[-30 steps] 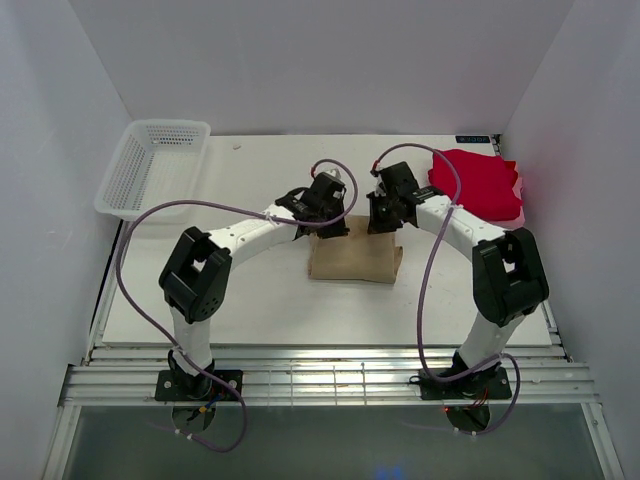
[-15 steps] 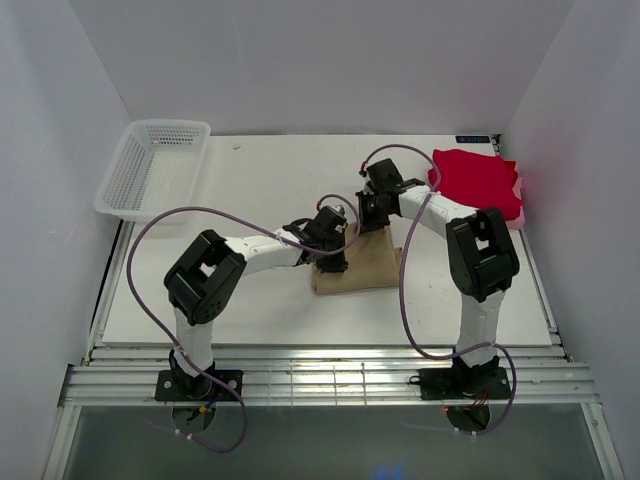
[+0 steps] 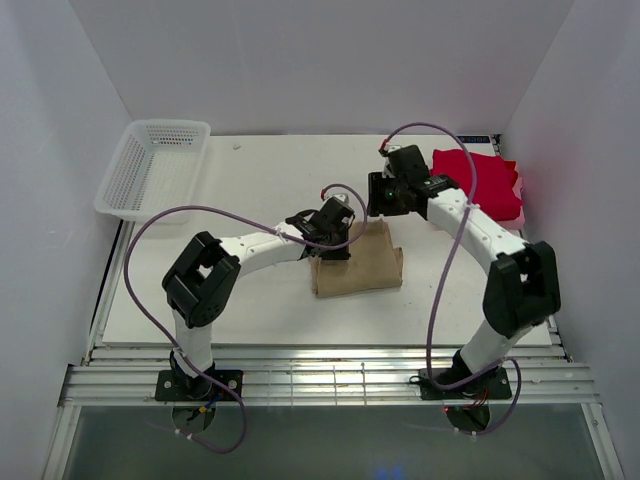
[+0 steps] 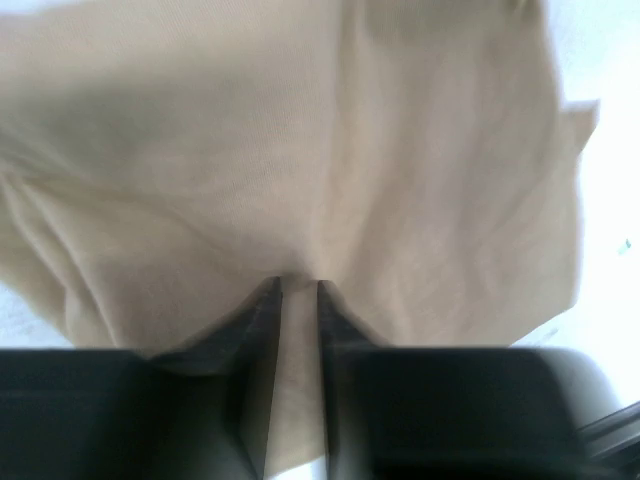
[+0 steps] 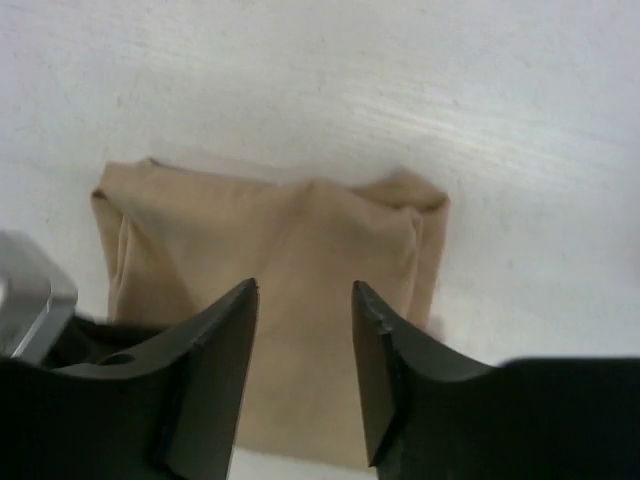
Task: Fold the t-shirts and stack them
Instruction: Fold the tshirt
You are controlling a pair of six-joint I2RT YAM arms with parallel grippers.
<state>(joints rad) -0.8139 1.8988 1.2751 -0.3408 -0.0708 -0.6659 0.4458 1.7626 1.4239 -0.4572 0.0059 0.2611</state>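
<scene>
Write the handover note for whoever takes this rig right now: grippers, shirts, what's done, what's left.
Left gripper: jaws almost together, tips at a gathered fold of the tan t-shirt. Whether it is gripping cannot be told.
Right gripper: open and empty, hovering over the tan shirt's far side.
Tan shirt: folded into a compact rectangle mid-table.
Red t-shirt: at the far right, apart from the tan one. Whether it is folded is unclear.
Done: the tan fold, apparently.
Left: release the left gripper, fold the red shirt if needed, then stack the two.
</scene>
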